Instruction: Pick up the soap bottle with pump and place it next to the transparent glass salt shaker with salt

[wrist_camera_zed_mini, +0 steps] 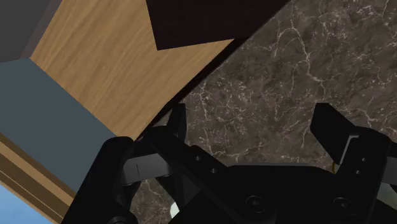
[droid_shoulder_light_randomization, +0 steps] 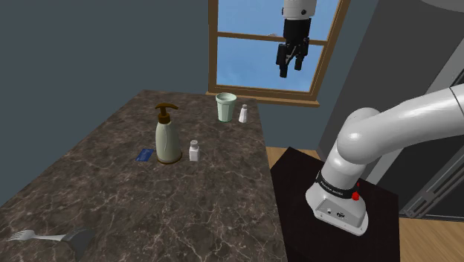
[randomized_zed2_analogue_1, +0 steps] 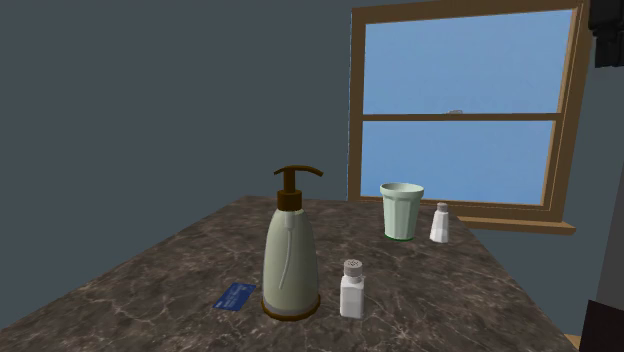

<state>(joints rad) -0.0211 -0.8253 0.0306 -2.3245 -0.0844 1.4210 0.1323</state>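
The jaws stand wide apart with nothing between them, the gripper (droid_shoulder_light_randomization: 291,68) (wrist_camera_zed_mini: 254,121) hanging high before the window (droid_shoulder_light_randomization: 249,56), well apart from everything on the counter (droid_shoulder_light_randomization: 97,193). The bottle (droid_shoulder_light_randomization: 167,138) (randomized_zed2_analogue_1: 291,262) stands upright mid-counter, not yet grasped, just beside one shaker (droid_shoulder_light_randomization: 194,150) (randomized_zed2_analogue_1: 351,290), while a second shaker (droid_shoulder_light_randomization: 243,113) (randomized_zed2_analogue_1: 439,222) stands by the cup (droid_shoulder_light_randomization: 226,106); which of the two is meant I cannot tell. The step looks like the reach: come down over the bottle, close on its body below the pump, and keep clear of the near shaker.
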